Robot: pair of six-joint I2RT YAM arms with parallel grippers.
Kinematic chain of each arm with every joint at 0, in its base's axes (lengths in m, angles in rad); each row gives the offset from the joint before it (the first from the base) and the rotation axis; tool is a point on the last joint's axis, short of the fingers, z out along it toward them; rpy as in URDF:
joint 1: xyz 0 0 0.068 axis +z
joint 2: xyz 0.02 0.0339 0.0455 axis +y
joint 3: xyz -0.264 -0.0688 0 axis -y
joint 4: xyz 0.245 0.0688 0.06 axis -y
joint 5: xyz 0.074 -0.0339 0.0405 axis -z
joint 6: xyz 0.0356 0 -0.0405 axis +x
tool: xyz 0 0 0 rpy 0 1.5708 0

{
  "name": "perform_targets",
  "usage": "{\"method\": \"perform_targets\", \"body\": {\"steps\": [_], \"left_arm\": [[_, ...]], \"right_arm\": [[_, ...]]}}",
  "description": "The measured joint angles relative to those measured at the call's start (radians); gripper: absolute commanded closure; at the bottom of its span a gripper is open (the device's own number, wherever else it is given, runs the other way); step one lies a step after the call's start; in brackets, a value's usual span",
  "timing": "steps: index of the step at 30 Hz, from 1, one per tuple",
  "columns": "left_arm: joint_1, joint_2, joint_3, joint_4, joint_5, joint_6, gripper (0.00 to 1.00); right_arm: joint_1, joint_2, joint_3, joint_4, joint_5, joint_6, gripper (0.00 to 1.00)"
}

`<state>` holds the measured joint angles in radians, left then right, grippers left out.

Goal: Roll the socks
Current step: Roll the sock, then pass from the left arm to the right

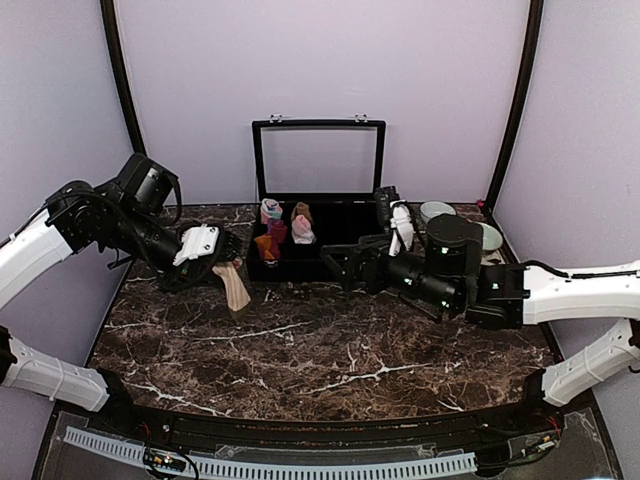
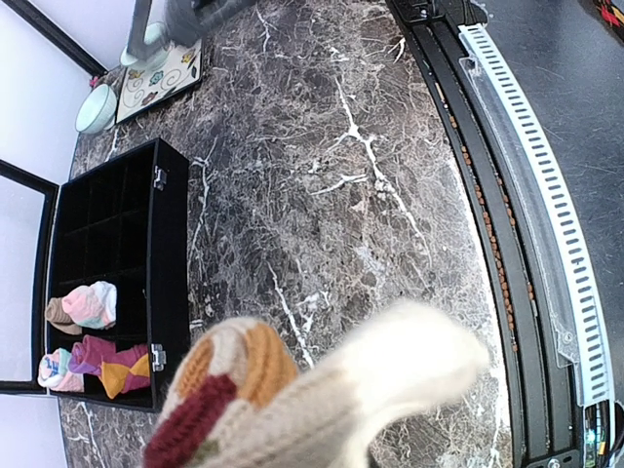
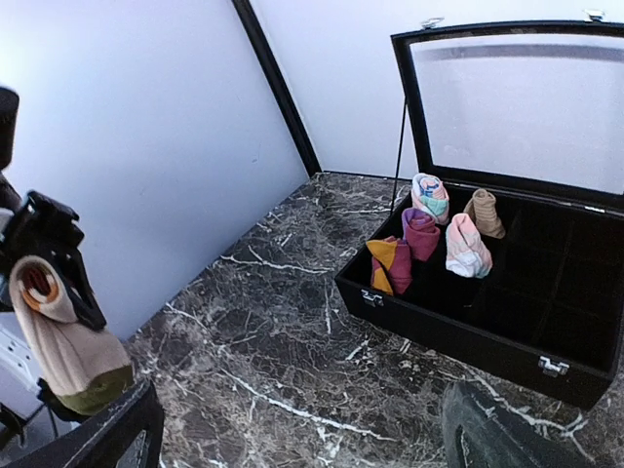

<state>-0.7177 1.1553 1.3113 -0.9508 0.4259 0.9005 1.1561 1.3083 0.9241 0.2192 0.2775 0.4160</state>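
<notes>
No text, label, brand, number or sign can be read in any view; the patterned mat (image 2: 162, 78), well beyond the left jaws at the far end of the bench (image 2: 322, 195), carries only small drawn motifs; too blurred to tell whether any are letters.

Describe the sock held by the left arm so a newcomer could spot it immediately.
Find the open black box at the back of the marble table. Just left of it, the left gripper holds a sock dangling. It alone is outside the box: tan, olive-toed, striped at the top, unlike the small rolled bundles inside.
</notes>
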Motion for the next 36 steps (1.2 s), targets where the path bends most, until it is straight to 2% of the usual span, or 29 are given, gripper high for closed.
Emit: {"method": "perform_targets", "body": {"steps": [3, 6, 14, 16, 20, 26, 30, 36], "left_arm": [[0.0, 0.001, -0.008, 0.005, -0.001, -0.011, 1.0], [0.0, 0.009, -0.013, 0.005, 0.001, -0.021, 1.0], [0.0, 0.04, -0.059, 0.023, 0.029, -0.04, 1.0], [0.0, 0.047, -0.06, 0.029, 0.035, -0.04, 1.0], [0.001, 0.048, -0.064, 0.039, 0.036, -0.033, 1.0], [0.002, 0.048, -0.089, 0.047, 0.033, -0.017, 1.0], [0.002, 0.047, -0.09, 0.047, 0.028, -0.009, 1.0], [0.002, 0.037, -0.089, 0.048, 0.028, -0.003, 1.0]], "right_arm": [[-0.018, -0.054, -0.056, 0.08, 0.007, 0.047, 0.18], [-0.018, 0.002, -0.002, 0.103, -0.045, 0.043, 0.23], [-0.019, 0.283, 0.176, 0.195, -0.418, 0.049, 0.41], [-0.022, 0.372, 0.229, 0.233, -0.53, 0.074, 0.4], [-0.031, 0.444, 0.263, 0.305, -0.645, 0.124, 0.39], [-0.046, 0.485, 0.267, 0.411, -0.788, 0.207, 0.44], [-0.061, 0.463, 0.264, 0.359, -0.8, 0.187, 0.44], [-0.117, 0.32, 0.163, 0.309, -0.774, 0.166, 0.4]]}}
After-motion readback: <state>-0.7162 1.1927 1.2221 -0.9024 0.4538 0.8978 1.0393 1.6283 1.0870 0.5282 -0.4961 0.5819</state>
